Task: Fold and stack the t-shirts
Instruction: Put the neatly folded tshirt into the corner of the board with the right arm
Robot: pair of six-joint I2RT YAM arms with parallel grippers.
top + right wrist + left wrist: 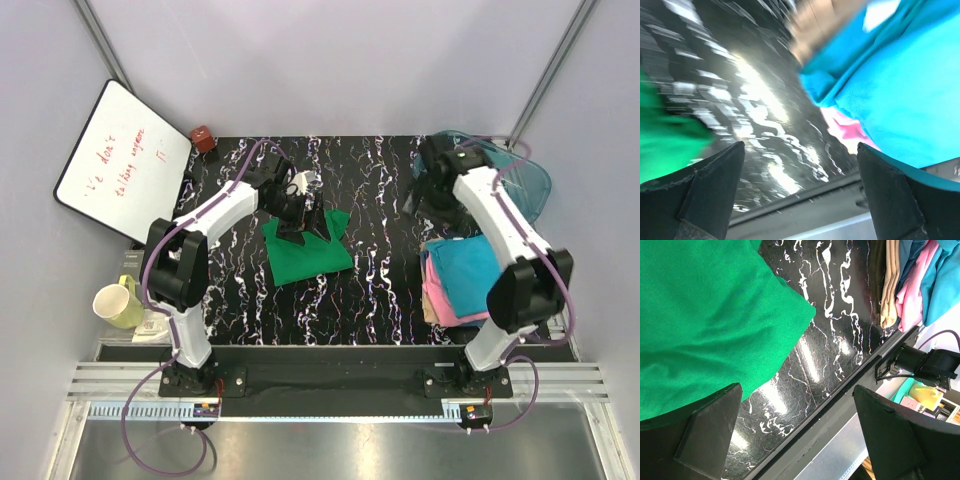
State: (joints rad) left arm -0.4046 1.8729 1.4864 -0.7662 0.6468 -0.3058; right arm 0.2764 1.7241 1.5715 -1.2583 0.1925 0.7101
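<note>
A bright green t-shirt [308, 252] lies folded in a rough square on the black marbled table, left of centre. My left gripper [298, 215] hovers over its far edge, open and empty. In the left wrist view [795, 435] the green cloth [705, 315] fills the upper left, beside the left finger. A stack of teal-blue [468, 272], pink [436, 298] and tan shirts lies at the right edge. My right gripper [437, 192] is behind that stack, open and empty. The blurred right wrist view [800, 190] shows the teal-blue shirt [900, 90], pink cloth [845, 127] and tan cloth [815, 25].
A clear teal plastic tub [528, 185] stands at the back right behind the right arm. A whiteboard [120, 160] leans at the left, with a small red object [203, 137] by it. A yellow-green mug [120, 303] sits off the table's left edge.
</note>
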